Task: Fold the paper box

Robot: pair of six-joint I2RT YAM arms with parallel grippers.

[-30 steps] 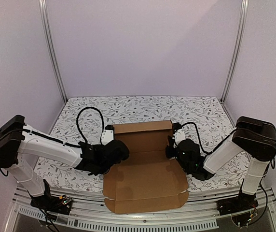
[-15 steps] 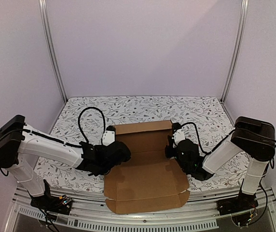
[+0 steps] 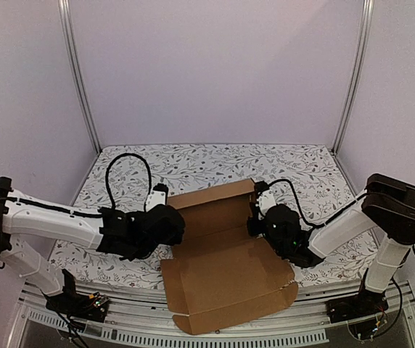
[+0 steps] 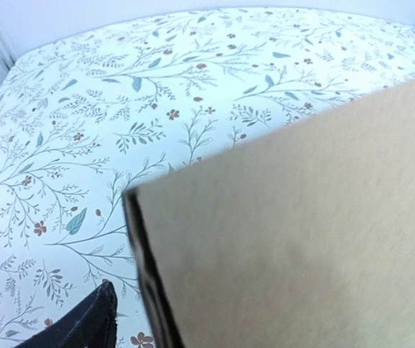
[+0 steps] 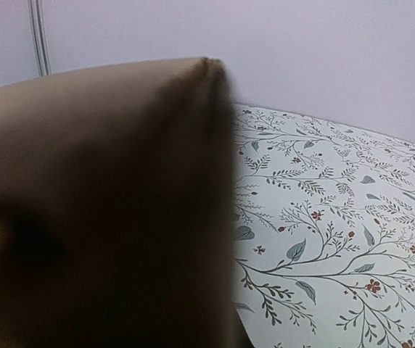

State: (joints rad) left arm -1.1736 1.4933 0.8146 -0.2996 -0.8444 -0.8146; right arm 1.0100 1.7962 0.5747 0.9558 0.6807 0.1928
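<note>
**Item:** paper box (image 3: 226, 268), plain brown die-cut cardboard, partly folded. It lies skewed at lower centre of the top view, on the floral tablecloth (image 3: 193, 163). The front flap hangs past the near edge. The rear panel, at centre frame, angles up from a crease across the middle. Only the rear wall is standing so far.

**Left gripper** (image 3: 175, 221): just beside the sheet's left edge at mid-left. In the left wrist view one finger (image 4: 84, 322) sits far out in the lower left corner, with cloth showing between it and the cardboard edge. The jaws are spread and hold nothing.

**Right gripper** (image 3: 257, 217): at the right edge of the rear panel, right of centre. Its wrist view is filled by blurred cardboard close against the lens, and the fingertips are hidden. The jaws are closed, apparently pinching that edge.

**Step in hand (judged):** early stage, repositioning. One side is let go while the other holds the sheet, and no fold is locked.

**Next move calls for (judged):**
- a fresh left-hand grip on a side flap or the rear panel's left edge
- squaring the skewed sheet, since a fold started at this angle may miss the scored crease
- a steady hold on the right while the left pushes the next panel upright
</note>
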